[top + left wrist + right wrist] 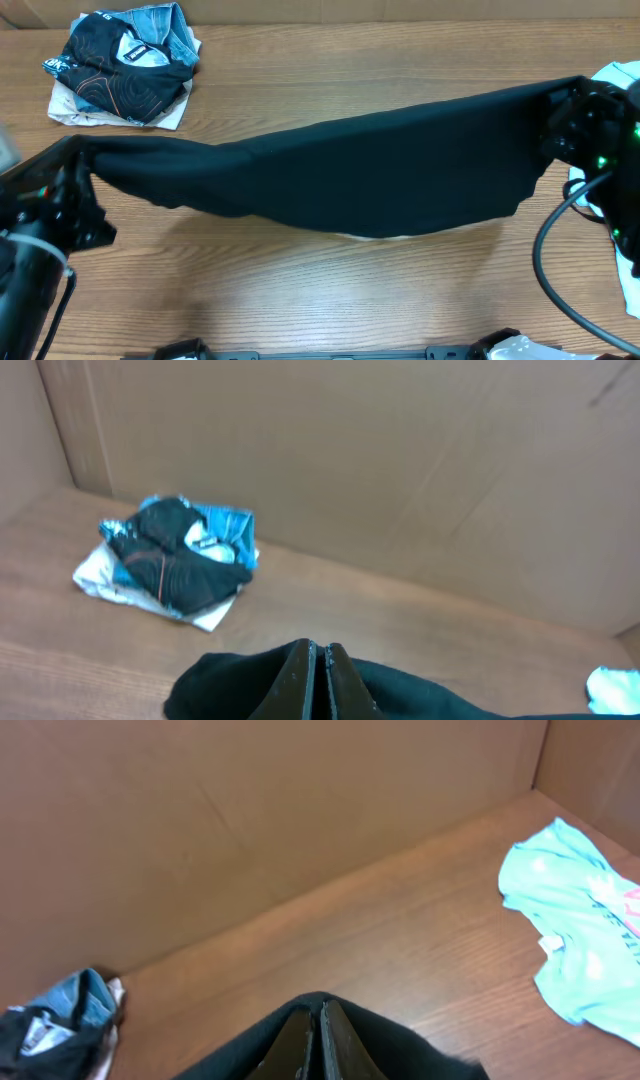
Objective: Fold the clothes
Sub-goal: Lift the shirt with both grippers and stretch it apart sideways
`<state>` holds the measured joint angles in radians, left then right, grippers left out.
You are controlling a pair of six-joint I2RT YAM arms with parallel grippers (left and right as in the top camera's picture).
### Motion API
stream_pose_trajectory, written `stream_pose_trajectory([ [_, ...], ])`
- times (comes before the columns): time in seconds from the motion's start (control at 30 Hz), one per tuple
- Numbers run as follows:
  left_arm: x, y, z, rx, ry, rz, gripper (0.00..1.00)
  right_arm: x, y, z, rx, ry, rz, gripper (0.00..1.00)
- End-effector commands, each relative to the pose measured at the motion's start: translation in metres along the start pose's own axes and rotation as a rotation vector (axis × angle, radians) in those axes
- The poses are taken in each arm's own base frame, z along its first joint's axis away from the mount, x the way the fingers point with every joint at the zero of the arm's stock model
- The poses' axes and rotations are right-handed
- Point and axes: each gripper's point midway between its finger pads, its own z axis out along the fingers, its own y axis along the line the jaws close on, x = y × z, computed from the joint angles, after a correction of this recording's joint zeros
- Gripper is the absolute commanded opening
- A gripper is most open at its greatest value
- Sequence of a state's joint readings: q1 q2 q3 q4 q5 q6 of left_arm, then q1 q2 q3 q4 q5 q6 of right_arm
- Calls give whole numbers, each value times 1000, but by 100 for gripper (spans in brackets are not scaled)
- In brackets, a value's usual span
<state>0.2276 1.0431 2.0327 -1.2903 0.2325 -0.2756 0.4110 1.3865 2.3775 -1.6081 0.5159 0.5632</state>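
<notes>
Black shirt [350, 175] hangs stretched over the wooden worktop [300, 290], left hand [320, 675] and right hand [318, 1038] each pinched shut on an edge. Lowering evenly, holding it taut, should avoid wrinkles.

Plain black shirt [370, 175], light blue T-shirt [575, 925], and a seemingly black-and-blue printed pile [125, 65].

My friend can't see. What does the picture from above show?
A black shirt is held stretched over a wooden table, one end in the left gripper, the other in the right gripper. A small pile of clothes sits in the far left corner.
</notes>
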Motion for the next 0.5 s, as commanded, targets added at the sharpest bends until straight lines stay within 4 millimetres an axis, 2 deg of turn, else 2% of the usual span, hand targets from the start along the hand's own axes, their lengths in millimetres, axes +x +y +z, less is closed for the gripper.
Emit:
stream_pose_trajectory([
  [0.0,-31,-19,-38,47,-145,-8,4,-29,-8,-29,-38,-122,54,4],
  [0.1,-46,-25,-49,70,-208,-26,4,-39,-5,-39,-74,-162,79,4],
  [0.23,-56,-25,-37,80,-220,-69,4,-51,1,-41,-101,-205,82,4],
  [0.37,-62,-17,4,65,-164,-122,4,-59,10,-33,-100,-229,97,4],
  [0.47,-61,-5,54,36,-87,-144,4,-65,14,-20,-65,-248,109,4],
])
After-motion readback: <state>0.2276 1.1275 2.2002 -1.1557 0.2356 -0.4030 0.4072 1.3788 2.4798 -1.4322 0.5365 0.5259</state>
